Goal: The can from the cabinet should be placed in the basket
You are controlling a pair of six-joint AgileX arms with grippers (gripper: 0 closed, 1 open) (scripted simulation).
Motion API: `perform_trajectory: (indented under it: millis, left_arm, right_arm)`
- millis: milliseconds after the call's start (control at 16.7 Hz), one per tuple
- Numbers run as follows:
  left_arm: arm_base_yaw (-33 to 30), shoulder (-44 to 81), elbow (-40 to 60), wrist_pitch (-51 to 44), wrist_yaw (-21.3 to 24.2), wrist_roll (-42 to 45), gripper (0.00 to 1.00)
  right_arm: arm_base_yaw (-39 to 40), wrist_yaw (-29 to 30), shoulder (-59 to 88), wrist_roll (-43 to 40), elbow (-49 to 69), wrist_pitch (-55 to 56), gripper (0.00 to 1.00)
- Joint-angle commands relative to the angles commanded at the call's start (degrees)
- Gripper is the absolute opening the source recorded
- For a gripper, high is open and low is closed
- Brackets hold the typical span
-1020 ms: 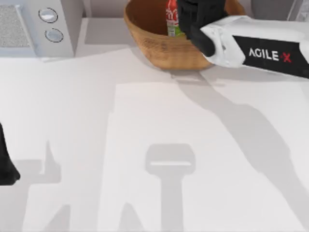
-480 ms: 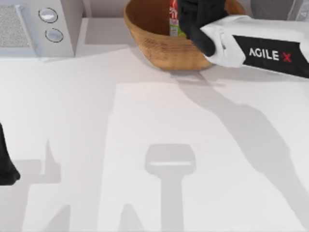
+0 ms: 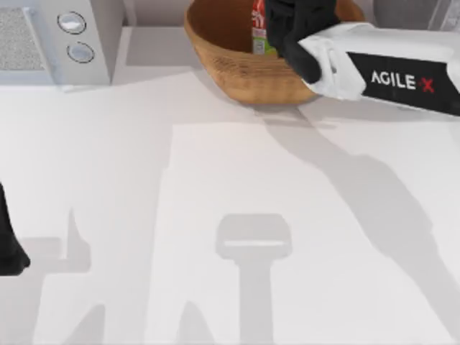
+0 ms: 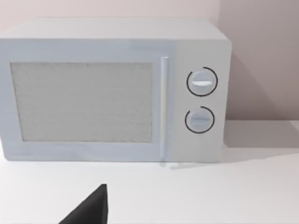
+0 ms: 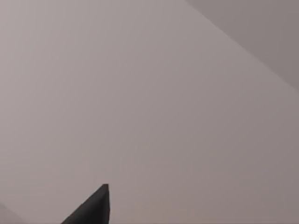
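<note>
"AGILE-X" on the right arm

White microwave on white table, two round knobs beside door; dark fingertip at frame edge.

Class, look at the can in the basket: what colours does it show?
The can shows red with white lettering and a green band at its bottom, seen best in the top view.

The can is red with white lettering and a green band at its bottom. It stands upright inside the basket, near the middle of the bowl, partly hidden on its right side. The basket is a round, tan-brown bowl, resting at the table's far edge, right of centre.
</note>
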Motion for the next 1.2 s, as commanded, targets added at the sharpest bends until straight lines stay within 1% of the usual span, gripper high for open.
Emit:
perform_trajectory:
  millis: [840,1020,1200]
  left_arm:
    - [0.0,0.0,0.0,0.0,0.0,0.0,1.00]
    - [0.0,0.0,0.0,0.0,0.0,0.0,1.00]
    - [0.0,0.0,0.0,0.0,0.0,0.0,1.00]
  right_arm:
    - [0.0,-0.1,-0.6,0.0,-0.3,-0.1,1.00]
    - [-1.5,-1.3,-5.8,0.0,-3.9,-1.0,1.00]
    - [-4.0,-3.7,-16.5,0.0,-11.6,-3.2,1.00]
